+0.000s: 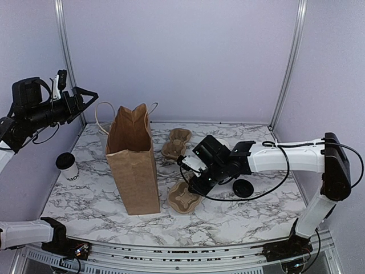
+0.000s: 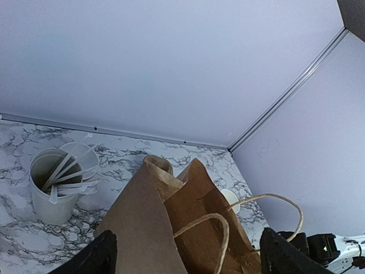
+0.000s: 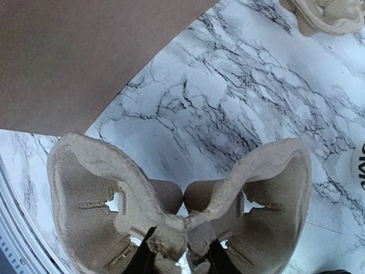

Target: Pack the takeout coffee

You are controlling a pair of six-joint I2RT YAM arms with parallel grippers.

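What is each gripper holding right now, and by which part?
The right gripper pinches the pulp cup carrier by the middle ridge between its two wells. The left gripper is open, holding nothing.

takeout coffee (image 1: 67, 167) | white cup, black lid on, black lettering | upright | table's (image 1: 228, 222) left side, apart from bag (image 1: 134, 171)

Overall light: bright, soft and even; the walls read a flat pale lavender.
Shadows: faint and soft-edged; a dim bluish patch lies on the marble table (image 3: 239, 114) just beyond the right gripper (image 3: 181, 258), by the cup carrier (image 3: 85, 194).
Dark areas: the left gripper (image 2: 188, 260) has fingers (image 2: 94, 260) showing as near-black, blurred shapes.
Focus: the paper bag (image 2: 148, 228) below the left gripper is fairly sharp; the cup carrier nearest the right gripper is slightly soft.
Distortion: the wall posts (image 1: 63, 45) lean outward in the top view.
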